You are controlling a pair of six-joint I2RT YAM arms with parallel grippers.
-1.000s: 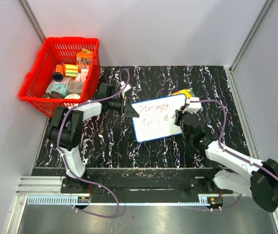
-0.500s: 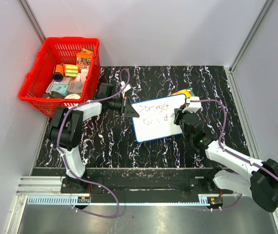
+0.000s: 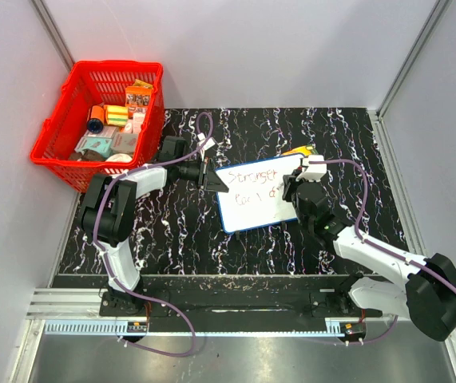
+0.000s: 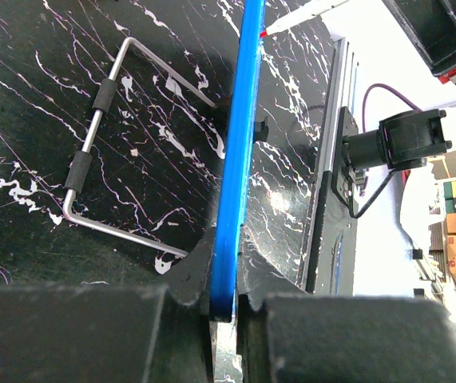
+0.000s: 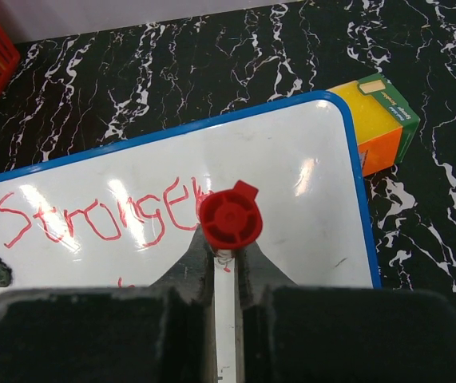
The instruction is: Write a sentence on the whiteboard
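Right of the red basket (image 3: 56, 142), the whiteboard (image 3: 247, 211) sits with its edge clamped by the left gripper (image 4: 226, 275). The right gripper (image 5: 226, 263), pinching a red-capped marker (image 5: 229, 215), has shifted along the sentence (image 3: 257, 174) (second line slightly longer), so writing seems mid-word.

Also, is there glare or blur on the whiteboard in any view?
Right wrist: bright glare patches on the whiteboard, some over the sentence; the right gripper holding the marker is blurred at the bottom. Left wrist: the left gripper is blurred, the board's edge sharper. Top external: even light, writing small.
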